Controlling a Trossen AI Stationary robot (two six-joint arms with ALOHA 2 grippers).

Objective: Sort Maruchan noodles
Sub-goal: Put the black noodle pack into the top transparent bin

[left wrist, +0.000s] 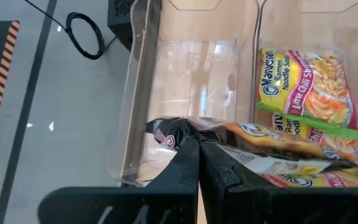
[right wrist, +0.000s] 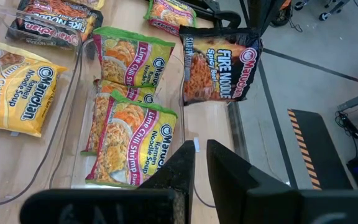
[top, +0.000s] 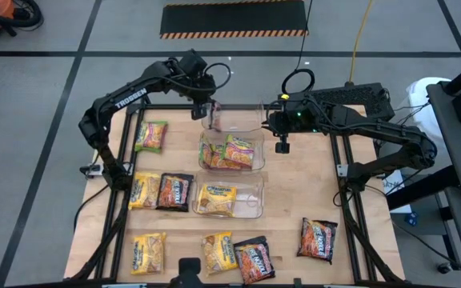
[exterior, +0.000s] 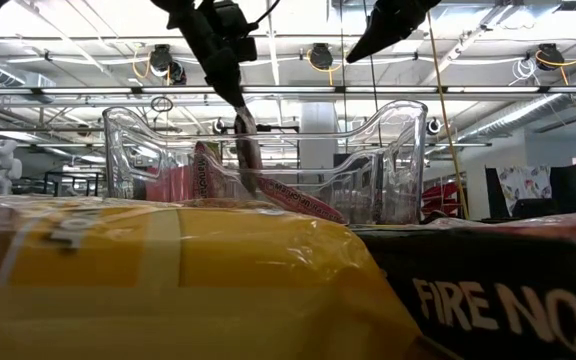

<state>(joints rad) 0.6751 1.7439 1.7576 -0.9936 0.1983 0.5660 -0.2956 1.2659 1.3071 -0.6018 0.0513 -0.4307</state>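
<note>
step: binning | my left gripper (top: 207, 110) clenched on dark Fire Noodle packet (right wrist: 219, 65), hanging over empty far bin (top: 238, 120) | right gripper (top: 282, 145) beside bin, jaws slightly parted, empty | next: lower, release

We see a wooden table (top: 358, 204) carrying three clear bins (top: 250, 200) down its middle — far, middle, near. Directly on the wood lie loose packets (top: 150, 136): a green one far left, yellow and dark ones left, and along the near edge two yellow, two dark (top: 317, 238).
</note>
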